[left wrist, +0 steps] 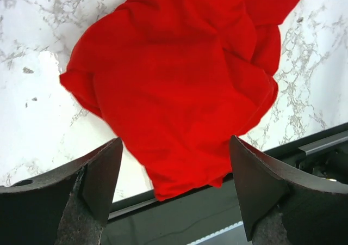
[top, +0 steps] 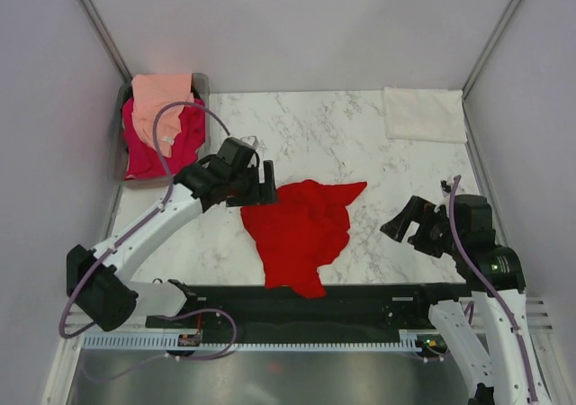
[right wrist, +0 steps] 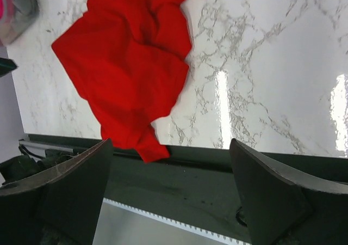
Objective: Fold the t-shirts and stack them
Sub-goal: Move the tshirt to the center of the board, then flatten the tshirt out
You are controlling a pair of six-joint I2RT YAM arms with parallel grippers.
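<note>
**Layout notes: cloth in three places**

White marble-patterned table top [top: 360, 135] [right wrist: 272, 65] fills the floor of the walled cell. A black rail [top: 378, 295] runs along its near edge.

Bright red cloth t-shirt [top: 301, 229] [left wrist: 179, 81] [right wrist: 128, 65]: crumpled and unfolded near the table centre, slightly to the left. The surface is bunched in soft ridges. One pointed flap reaches toward the far right. The lowest tip droops over the near edge onto the black rail.

Grey plastic bin [top: 203, 85]: far left corner of the table. A magenta-pink cloth t-shirt [top: 144, 153] is heaped loose inside. A peach cloth t-shirt [top: 162, 94] lies on top of it at the bin's far end.

Cream-white cloth t-shirt [top: 425, 114]: folded flat into a rectangle at the far right corner, well apart from the red one.

Left gripper [top: 267, 184] [left wrist: 175, 141]: at the red t-shirt's far left edge. Jaws are spread wide with nothing between them. The wrist view shows red cloth lying beneath the gap. No fingertip touches the cloth.

Right gripper [top: 400, 228] [right wrist: 169, 144]: over bare marble to the right of the red t-shirt, apart from it and pointing toward it. Jaws are likewise spread wide, holding nothing.

Purple cable [top: 166, 121]: loops from the left arm across the bin's contents.
</note>
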